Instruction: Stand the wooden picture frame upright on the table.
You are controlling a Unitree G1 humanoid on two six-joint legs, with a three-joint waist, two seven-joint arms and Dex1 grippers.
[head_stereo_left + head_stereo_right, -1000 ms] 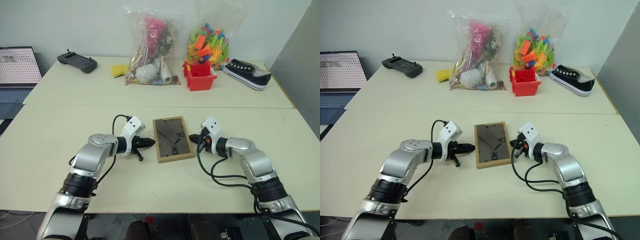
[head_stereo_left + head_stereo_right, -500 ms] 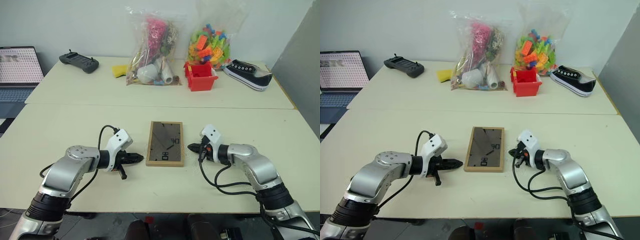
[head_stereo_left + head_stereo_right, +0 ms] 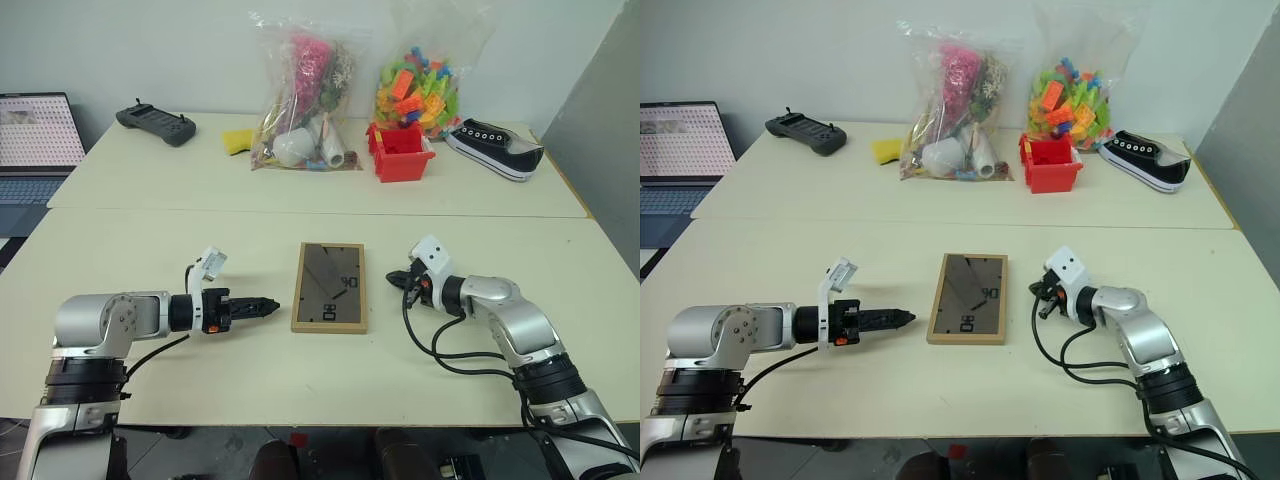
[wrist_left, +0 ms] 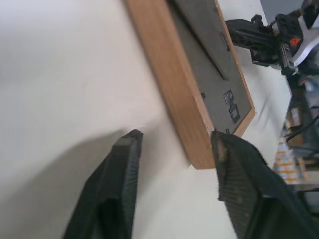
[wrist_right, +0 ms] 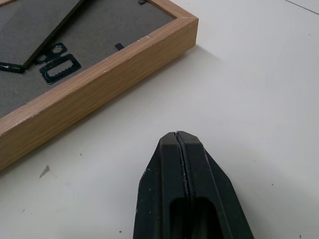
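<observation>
Since a second ago the left gripper [image 3: 262, 304] has drawn back from the wooden picture frame [image 3: 330, 287] and parted its fingers, probably to take its edge. The right gripper [image 3: 397, 279] waits clenched and empty beside it. The frame lies flat mid-table [image 3: 300, 370], grey backing up, smooth light wood.

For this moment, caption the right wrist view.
Shut right gripper poised on the table beside the face-down wooden picture frame.

I see even, bright overhead light, soft shadows on the table [image 3: 120, 250]. Head views sharp; left wrist view blurry up close, slightly washed out.
</observation>
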